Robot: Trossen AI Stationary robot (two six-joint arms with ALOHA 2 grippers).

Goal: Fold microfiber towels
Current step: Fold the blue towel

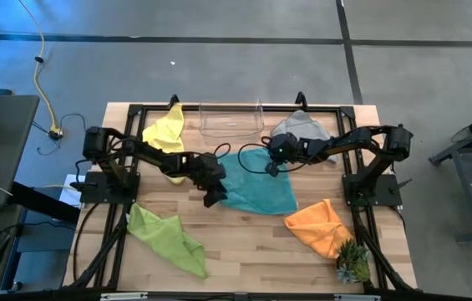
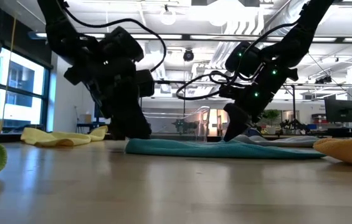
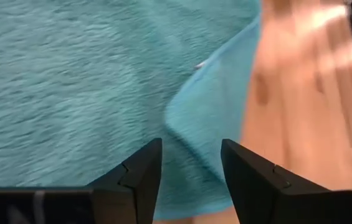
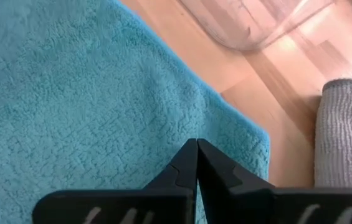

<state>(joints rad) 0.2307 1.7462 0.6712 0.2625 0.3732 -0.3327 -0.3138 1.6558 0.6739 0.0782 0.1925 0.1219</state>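
The teal towel [image 1: 256, 186] lies spread flat on the table's middle; it also shows in the low view [image 2: 219, 148]. My left gripper [image 3: 191, 155] is open, low over the towel's near left corner [image 3: 194, 118], which is folded over; one finger stands on either side of that flap. My right gripper [image 4: 197, 149] is shut, its tips down on the towel near the far right corner [image 4: 250, 137]. The yellow towel [image 1: 167, 130], the lime green towel [image 1: 164, 238], the grey towel [image 1: 302, 127] and the orange towel [image 1: 319, 226] lie crumpled around it. My right gripper meets the teal towel a little inside its far edge [image 4: 194, 118], near the far right corner, with both fingers together. The fingers come from above, slanting down. A faint crease runs out from the tips; how much cloth they have is hidden by the fingers. The towel lies flat on the table.
A clear plastic bin [image 1: 231, 119] stands at the far edge, just beyond the teal towel. The grey towel [image 4: 344, 130] lies close beside my right gripper. A small green spiky plant [image 1: 352, 263] stands at the near right corner. Bare wood shows along the table's near middle [image 1: 252, 242].
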